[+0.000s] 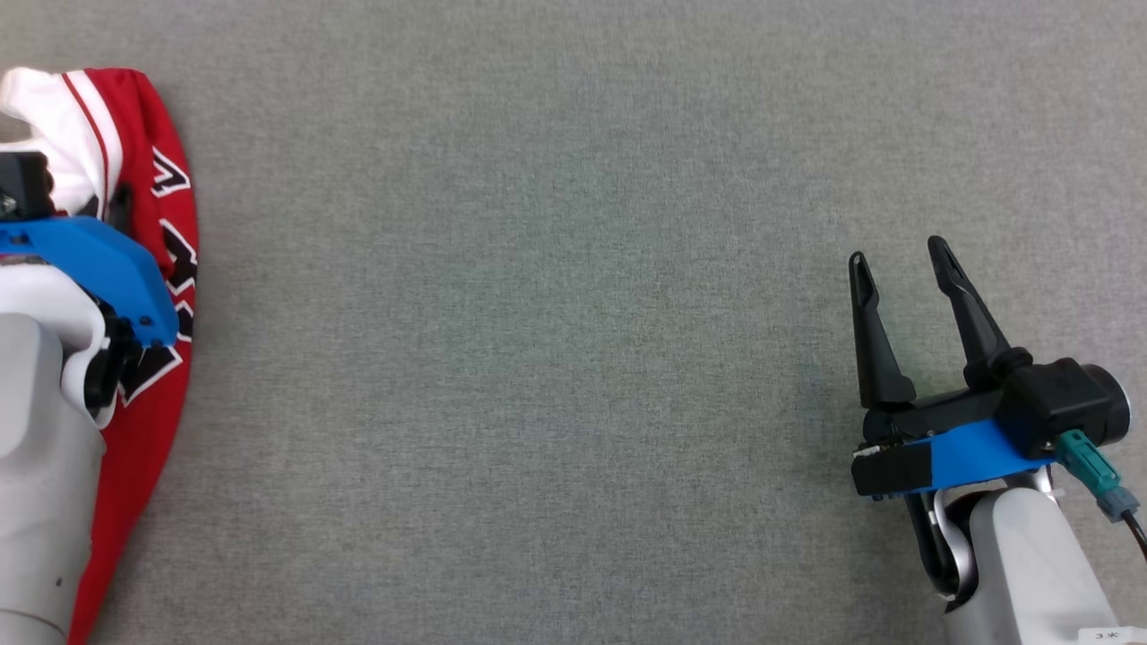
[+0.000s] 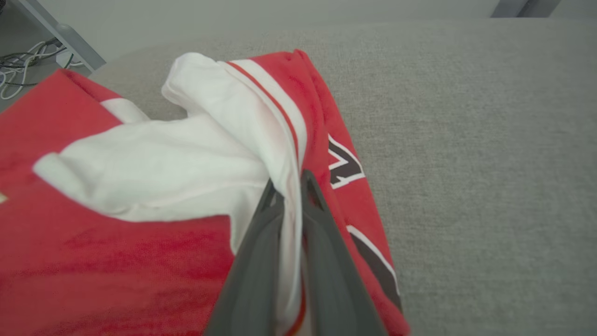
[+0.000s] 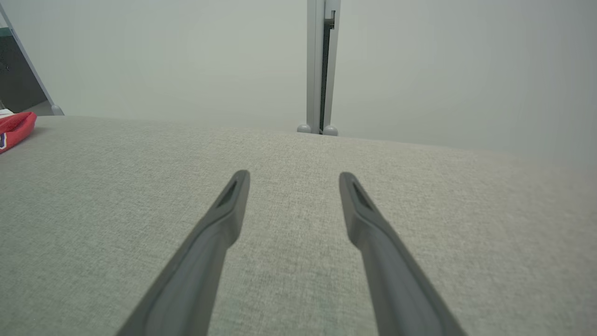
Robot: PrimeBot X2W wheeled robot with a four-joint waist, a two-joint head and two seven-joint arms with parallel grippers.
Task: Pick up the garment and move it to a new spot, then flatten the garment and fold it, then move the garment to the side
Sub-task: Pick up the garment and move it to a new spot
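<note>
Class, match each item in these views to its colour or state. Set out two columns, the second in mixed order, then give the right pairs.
Column one:
1. left gripper
2. right gripper
3. garment
4. work surface

Column two:
A. grey, woven
B. red and white, bunched up
C. open, holding nothing
D. shut on a fold of cloth

Pairs: 1-D, 2-C, 3-B, 4-A

Soft, even, bright light is seen throughout; shadows on the grey fabric surface (image 1: 573, 358) are faint; its far edge is bowed in the wrist views.
</note>
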